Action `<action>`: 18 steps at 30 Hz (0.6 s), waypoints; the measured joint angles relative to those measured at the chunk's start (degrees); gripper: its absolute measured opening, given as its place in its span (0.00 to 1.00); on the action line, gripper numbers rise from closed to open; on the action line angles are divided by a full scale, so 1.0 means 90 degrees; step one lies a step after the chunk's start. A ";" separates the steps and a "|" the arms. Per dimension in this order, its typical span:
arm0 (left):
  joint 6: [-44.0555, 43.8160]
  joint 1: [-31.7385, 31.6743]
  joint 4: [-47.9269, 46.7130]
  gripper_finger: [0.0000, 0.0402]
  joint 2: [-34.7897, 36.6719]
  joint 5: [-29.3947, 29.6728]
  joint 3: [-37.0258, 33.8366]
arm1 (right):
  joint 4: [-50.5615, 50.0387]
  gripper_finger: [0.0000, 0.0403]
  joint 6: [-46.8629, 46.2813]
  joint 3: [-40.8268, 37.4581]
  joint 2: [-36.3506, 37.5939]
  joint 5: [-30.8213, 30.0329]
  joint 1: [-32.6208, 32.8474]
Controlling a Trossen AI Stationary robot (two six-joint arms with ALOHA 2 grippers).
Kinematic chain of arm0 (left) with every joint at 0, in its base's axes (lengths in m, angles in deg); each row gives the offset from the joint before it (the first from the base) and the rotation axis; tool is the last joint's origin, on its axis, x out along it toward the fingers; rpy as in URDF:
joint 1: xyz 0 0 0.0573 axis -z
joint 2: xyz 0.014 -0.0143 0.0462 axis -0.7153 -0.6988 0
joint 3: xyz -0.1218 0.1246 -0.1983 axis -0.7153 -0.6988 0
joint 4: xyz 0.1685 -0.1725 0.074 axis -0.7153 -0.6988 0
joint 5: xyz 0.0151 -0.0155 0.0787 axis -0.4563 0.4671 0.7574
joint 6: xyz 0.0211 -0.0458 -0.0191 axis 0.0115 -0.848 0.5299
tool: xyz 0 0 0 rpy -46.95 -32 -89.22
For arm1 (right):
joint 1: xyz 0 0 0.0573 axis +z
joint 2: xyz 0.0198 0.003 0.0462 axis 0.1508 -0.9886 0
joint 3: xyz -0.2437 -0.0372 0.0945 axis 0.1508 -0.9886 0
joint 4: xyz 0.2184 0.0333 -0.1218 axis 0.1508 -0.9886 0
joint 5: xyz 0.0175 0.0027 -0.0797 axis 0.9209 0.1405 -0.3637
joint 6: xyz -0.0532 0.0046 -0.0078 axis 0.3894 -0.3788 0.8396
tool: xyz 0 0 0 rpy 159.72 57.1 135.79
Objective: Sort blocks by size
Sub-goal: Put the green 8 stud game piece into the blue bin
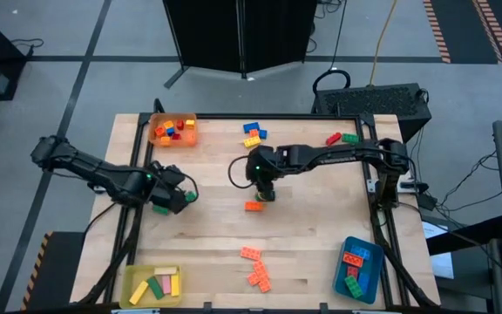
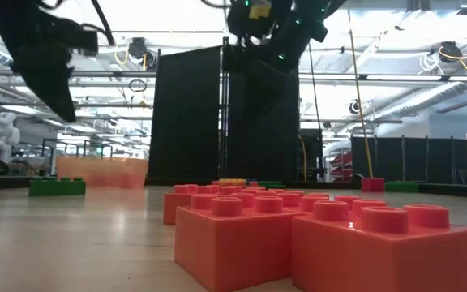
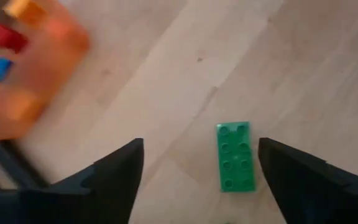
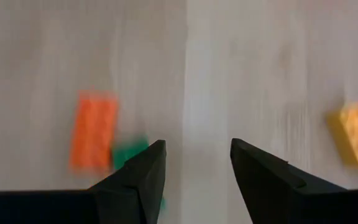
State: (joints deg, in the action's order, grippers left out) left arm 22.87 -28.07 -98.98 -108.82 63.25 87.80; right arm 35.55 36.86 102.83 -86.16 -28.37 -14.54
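Left end effector (image 3: 197, 180) hangs spread wide over a green block (image 3: 235, 156) on the worktop (image 3: 291, 62); it should centre first, then drop and close on the long sides. Right end effector (image 4: 197, 180), empty and spread, hovers mid-worktop beside an orange block (image 4: 93, 130).

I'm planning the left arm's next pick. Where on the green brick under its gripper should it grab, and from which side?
Come straight down. The green brick lies flat, studs up, between the open fingers of the left gripper. Clamp its two long sides at mid-length: they are straight and parallel, and already face the fingers.
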 joint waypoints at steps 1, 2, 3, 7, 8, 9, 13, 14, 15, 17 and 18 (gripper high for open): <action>0.0102 -0.0090 0.0247 0.81 0.0000 -0.0091 -0.0115 | -0.0316 0.44 0.0114 0.0000 0.0002 -0.0001 -0.0042; 0.0203 -0.0174 0.0491 0.82 0.0000 -0.0184 -0.0218 | -0.0650 0.44 0.0200 -0.0001 0.0021 0.0000 -0.0078; 0.0229 -0.0253 0.0668 0.84 -0.0001 -0.0304 -0.0305 | -0.0889 0.44 0.0227 -0.0007 0.0028 0.0002 -0.0120; 0.0247 -0.0508 0.1131 0.85 0.0000 -0.0565 -0.0596 | -0.0774 0.44 0.0285 -0.0002 0.0049 0.0271 -0.0283; 0.0243 -0.0567 0.1140 0.85 0.0000 -0.0600 -0.0662 | -0.0706 0.44 0.0359 -0.0002 0.0049 0.0440 -0.0324; 0.0223 -0.0623 0.1121 0.85 0.0000 -0.0647 -0.0726 | -0.0646 0.44 0.0445 -0.0002 0.0049 0.0632 -0.0361; 0.0184 -0.0768 0.1168 0.85 -0.0051 -0.0859 -0.0911 | -0.0401 0.44 0.0741 -0.0091 0.0049 0.1257 -0.0498; 0.0189 -0.0795 0.1173 0.85 -0.0067 -0.0923 -0.0963 | -0.0368 0.44 0.0795 -0.0143 0.0049 0.1347 -0.0533; 0.0189 -0.0817 0.1210 0.85 -0.0088 -0.0975 -0.1020 | -0.0310 0.44 0.0847 -0.0197 0.0049 0.1409 -0.0570; 0.0192 -0.0880 0.1336 0.85 -0.0143 -0.1027 -0.1134 | 0.0060 0.44 0.0901 -0.0308 0.0049 0.1500 -0.0662; 0.0195 -0.0908 0.1379 0.85 -0.0179 -0.1037 -0.1180 | 0.0348 0.44 0.0902 -0.0379 0.0049 0.1506 -0.0708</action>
State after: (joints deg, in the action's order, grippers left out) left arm 24.62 -36.24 -86.56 -110.43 53.92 77.18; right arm 38.68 44.99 99.42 -85.72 -14.82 -20.92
